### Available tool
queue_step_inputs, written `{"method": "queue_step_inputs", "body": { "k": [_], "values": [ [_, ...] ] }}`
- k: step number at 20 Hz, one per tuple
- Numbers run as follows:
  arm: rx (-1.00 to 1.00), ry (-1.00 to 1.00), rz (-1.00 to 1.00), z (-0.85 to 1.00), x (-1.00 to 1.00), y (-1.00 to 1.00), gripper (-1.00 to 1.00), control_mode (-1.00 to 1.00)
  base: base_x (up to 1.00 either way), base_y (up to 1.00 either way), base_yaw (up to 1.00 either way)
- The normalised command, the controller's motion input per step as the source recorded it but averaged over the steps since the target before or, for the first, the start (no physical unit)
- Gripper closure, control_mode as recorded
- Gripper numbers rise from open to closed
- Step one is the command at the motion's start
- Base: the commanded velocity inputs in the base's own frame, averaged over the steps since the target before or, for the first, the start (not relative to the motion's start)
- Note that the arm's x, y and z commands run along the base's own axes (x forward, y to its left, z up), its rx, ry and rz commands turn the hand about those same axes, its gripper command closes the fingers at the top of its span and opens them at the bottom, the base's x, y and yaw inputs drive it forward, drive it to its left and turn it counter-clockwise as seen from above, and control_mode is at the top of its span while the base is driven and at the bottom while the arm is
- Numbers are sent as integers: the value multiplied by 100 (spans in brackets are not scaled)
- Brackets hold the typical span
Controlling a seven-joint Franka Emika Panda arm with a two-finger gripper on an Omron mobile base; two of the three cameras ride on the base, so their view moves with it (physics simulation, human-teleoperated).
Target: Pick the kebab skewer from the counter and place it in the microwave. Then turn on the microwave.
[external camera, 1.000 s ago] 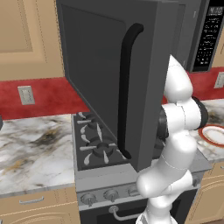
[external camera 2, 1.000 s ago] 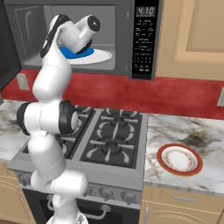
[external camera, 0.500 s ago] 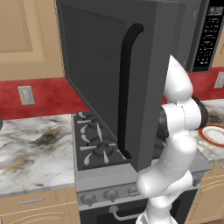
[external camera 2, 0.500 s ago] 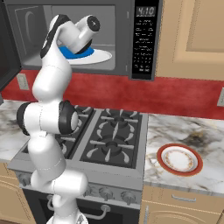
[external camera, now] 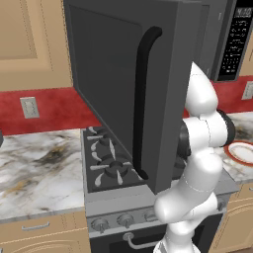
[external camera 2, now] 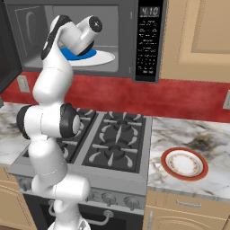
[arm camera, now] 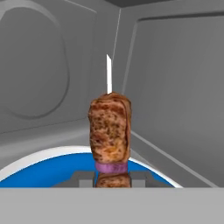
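Hand view has your tool [arm camera: 113, 178] clamped on the kebab skewer [arm camera: 110, 131], held just above the blue-centred turntable plate [arm camera: 43, 168] inside the microwave [external camera 2: 128, 40]. You are at the placing step. Next, lower slightly, release, withdraw, shut the door [external camera: 118, 94], then press start on the keypad [external camera 2: 147, 45].

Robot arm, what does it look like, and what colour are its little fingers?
The arm is made of smooth, rounded white shells with dark grey rings at the joints. One dark joint cap has a small white mark. No cables show. The end effector has two small, blocky dark grey fingers.
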Motion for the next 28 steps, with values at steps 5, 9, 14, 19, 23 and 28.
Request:
{"method": "queue_step_inputs", "body": {
  "k": [5,9,14,19,23,28],
  "values": [
    [0,0,0,-8,2,3,100,-100,0,0,0],
    [0,0,0,-7,5,3,100,-100,0,0,0],
    [0,0,0,-6,6,5,-100,-100,0,0,0],
    [-2,0,0,-5,9,7,-100,-100,0,0,0],
    [-2,0,0,-3,7,6,-100,-100,0,0,0],
    [-1,0,0,-2,6,4,-100,-100,0,0,0]
  ]
}}
